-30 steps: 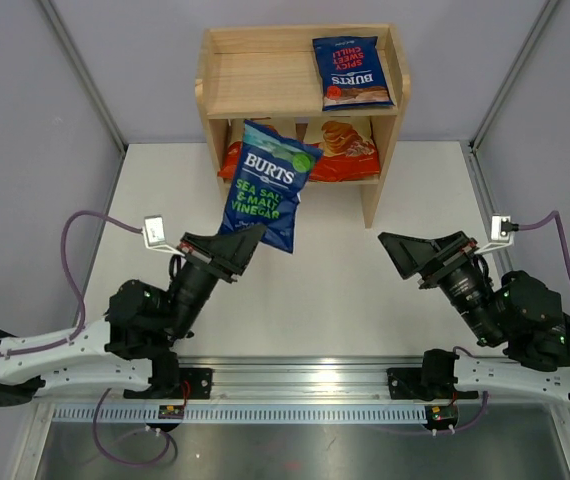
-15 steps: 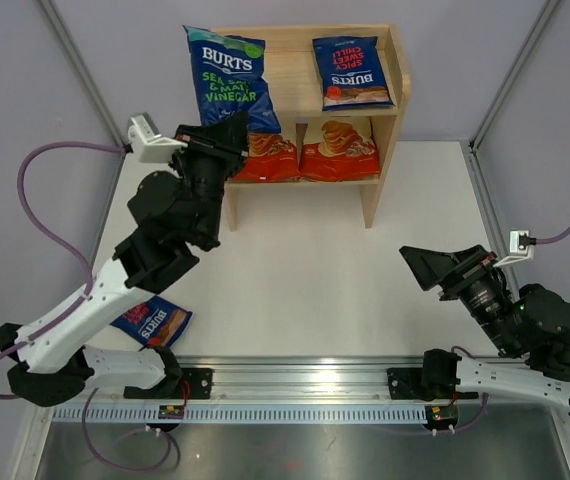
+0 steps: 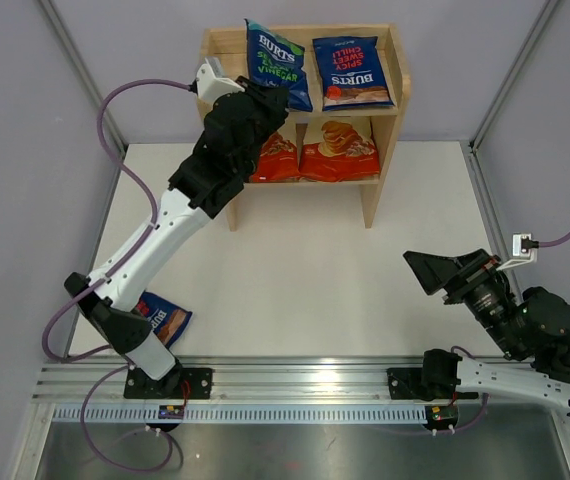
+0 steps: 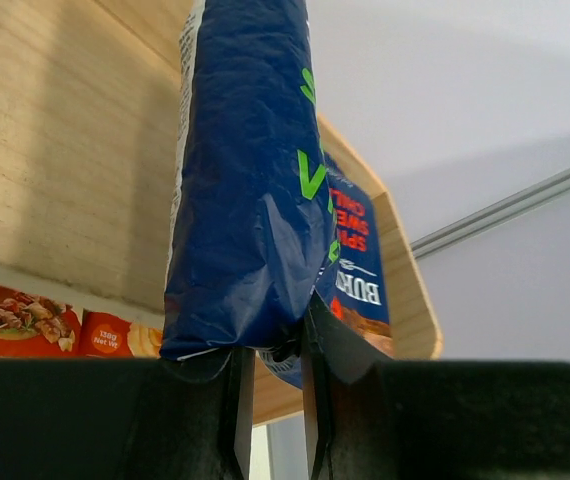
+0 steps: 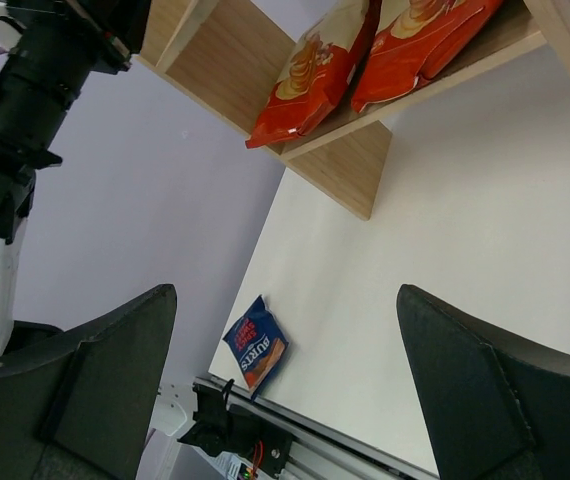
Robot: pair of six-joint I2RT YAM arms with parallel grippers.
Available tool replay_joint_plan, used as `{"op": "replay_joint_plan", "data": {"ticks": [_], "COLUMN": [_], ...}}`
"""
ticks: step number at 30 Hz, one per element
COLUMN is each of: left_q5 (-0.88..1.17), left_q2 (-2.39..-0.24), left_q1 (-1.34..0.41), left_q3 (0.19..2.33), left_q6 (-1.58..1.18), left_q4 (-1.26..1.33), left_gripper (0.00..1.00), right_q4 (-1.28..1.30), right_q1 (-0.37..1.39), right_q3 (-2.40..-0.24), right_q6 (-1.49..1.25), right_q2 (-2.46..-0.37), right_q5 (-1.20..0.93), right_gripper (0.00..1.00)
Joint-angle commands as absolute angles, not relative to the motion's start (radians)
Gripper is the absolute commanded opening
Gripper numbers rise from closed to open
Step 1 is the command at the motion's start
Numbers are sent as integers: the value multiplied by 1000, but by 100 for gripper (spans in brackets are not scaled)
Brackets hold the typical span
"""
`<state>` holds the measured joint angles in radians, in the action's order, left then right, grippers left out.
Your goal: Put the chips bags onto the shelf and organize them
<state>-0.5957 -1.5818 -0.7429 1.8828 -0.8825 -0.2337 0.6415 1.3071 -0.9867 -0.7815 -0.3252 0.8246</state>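
Observation:
The wooden shelf stands at the back of the table. My left gripper is shut on the bottom edge of the green-lettered Burts chips bag, which it holds upright over the top tier. In the left wrist view this bag rises from the gripper, above the shelf top. A red-accented Burts bag stands beside it. Two orange Cassava bags lie on the lower tier. Another Burts bag lies on the table by the left arm's base. My right gripper hangs open and empty.
A metal rail runs along the near edge. Grey walls close in on the left, right and back. The left arm's purple cable loops up beside the shelf's left panel. The right wrist view shows the floor bag and the shelf.
My left arm has swung up and forward from over the table to the shelf's top tier, carrying the green-lettered bag. The right arm drew back slightly toward its base, still open.

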Motion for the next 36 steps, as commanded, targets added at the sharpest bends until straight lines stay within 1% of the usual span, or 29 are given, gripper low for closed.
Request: {"op": "replay_joint_plan", "data": {"ticks": [1, 6, 13, 19, 21, 24, 26, 30, 31, 34, 35, 36], "left_q5": [-477, -416, -276, -233, -230, -248, -262, -311, -324, -348, -348, -347], "left_q2": [-1618, -1669, -1753, -1789, -1781, -1766, -1761, -1729, -1723, -1733, -1741, -1753], "left_q1": [-701, -660, -630, -629, -632, -632, -632, -632, -632, -634, -637, -637], "left_q3": [1947, 1940, 1970, 1988, 1965, 1947, 1947, 1945, 1945, 2006, 2031, 2052], "left_q6": [-982, -1045, -1156, -1198, -1213, -1221, -1207, -1193, -1180, -1117, -1109, -1097], "left_q4": [-258, -265, -258, -264, -255, -256, -261, -313, -328, -383, -406, -423], "left_gripper": [0, 0, 0, 0, 1, 10, 14, 32, 44, 53, 59, 62], "right_q4": [658, 658, 680, 683, 686, 689, 689, 684, 684, 678, 680, 680], "right_q1": [1309, 1310, 1310, 1310, 1310, 1310, 1310, 1310, 1310, 1310, 1310, 1310], "right_q3": [-980, -976, -947, -945, -946, -945, -943, -942, -940, -939, -939, -936], "right_q6": [-804, -810, -853, -859, -861, -864, -867, -868, -868, -867, -865, -867], "right_q2": [-293, -264, -242, -244, -245, -241, -236, -232, -232, -238, -239, -239], "right_q5": [841, 838, 841, 825, 824, 821, 821, 821, 821, 819, 821, 822], "right_gripper": [99, 99, 99, 99, 99, 99, 99, 99, 100, 99, 99, 99]}}
